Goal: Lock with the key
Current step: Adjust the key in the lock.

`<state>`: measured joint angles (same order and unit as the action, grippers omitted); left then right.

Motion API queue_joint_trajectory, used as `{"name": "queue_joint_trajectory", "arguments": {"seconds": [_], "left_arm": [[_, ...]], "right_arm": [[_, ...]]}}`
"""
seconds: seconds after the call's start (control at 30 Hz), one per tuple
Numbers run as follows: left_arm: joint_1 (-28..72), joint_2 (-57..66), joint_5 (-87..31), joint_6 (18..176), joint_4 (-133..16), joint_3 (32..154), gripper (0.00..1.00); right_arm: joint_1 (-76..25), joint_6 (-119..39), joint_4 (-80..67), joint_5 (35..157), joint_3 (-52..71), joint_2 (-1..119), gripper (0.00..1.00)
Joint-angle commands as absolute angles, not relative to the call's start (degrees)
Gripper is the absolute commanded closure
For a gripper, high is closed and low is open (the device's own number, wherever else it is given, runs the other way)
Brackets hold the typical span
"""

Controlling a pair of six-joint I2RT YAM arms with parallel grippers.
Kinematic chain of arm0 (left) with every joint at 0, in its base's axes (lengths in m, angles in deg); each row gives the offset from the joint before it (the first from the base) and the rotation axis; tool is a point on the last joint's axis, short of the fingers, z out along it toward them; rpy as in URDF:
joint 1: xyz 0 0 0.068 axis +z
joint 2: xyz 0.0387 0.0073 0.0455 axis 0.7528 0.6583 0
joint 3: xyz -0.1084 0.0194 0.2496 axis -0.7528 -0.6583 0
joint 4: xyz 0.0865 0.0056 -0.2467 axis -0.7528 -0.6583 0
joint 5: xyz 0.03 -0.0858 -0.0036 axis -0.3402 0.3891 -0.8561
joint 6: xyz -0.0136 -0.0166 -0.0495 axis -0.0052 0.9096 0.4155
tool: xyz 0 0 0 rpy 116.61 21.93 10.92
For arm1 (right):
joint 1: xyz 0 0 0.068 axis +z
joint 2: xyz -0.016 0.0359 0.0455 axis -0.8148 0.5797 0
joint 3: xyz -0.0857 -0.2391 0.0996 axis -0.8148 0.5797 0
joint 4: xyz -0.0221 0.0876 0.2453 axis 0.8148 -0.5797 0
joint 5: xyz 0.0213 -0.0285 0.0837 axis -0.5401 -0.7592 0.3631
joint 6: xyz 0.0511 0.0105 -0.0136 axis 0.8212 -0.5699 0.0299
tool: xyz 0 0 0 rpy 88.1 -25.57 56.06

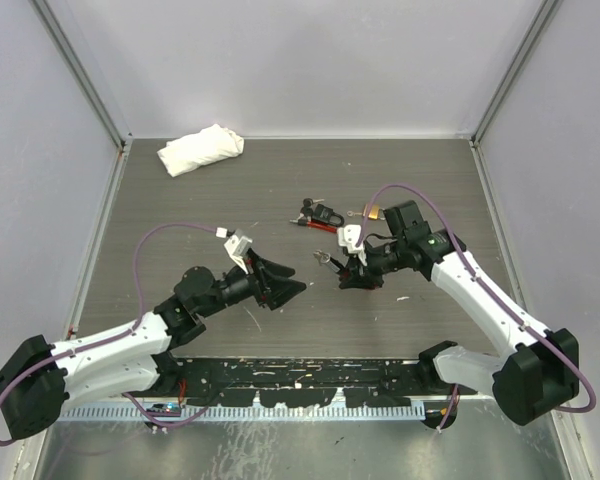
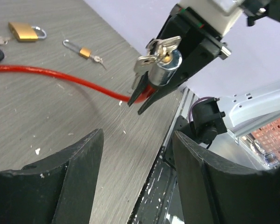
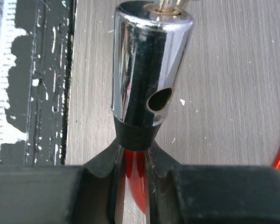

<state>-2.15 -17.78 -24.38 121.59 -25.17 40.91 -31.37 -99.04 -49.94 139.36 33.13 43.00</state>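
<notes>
The right hand (image 1: 352, 274) was clenched on the cable lock (image 2: 164, 70) at its black collar, holding it above the table (image 1: 180, 210) near centre. The left hand (image 1: 292, 284) gaped empty at its nine o'clock. The chrome barrel looked hard and slippery, so the small stiff key (image 2: 161, 48) was best pinched by its bow. No writing was legible.

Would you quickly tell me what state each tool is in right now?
Left tool: open, holding nothing.
Right tool: shut on the cable lock, with the key in its cylinder.
</notes>
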Motion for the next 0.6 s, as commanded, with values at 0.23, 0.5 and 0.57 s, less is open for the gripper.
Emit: {"name": "queue_joint_trajectory", "arguments": {"seconds": [0.23, 0.5, 0.57], "left_arm": [[-2.5, -19.8, -26.2, 104.0, -12.9, 37.1, 0.35], [-2.3, -17.9, -27.4, 88.9, -19.7, 45.9, 0.24], [-2.1, -15.8, -27.4, 87.4, -21.0, 49.6, 0.24]], "right_arm": [[-31.3, -77.7, -31.8, 148.1, 24.3, 46.3, 0.99], [-31.4, -54.2, -13.2, 148.8, 14.0, 50.0, 0.99], [-31.2, -49.1, -9.2, 149.3, 11.7, 50.9, 0.99]]}}
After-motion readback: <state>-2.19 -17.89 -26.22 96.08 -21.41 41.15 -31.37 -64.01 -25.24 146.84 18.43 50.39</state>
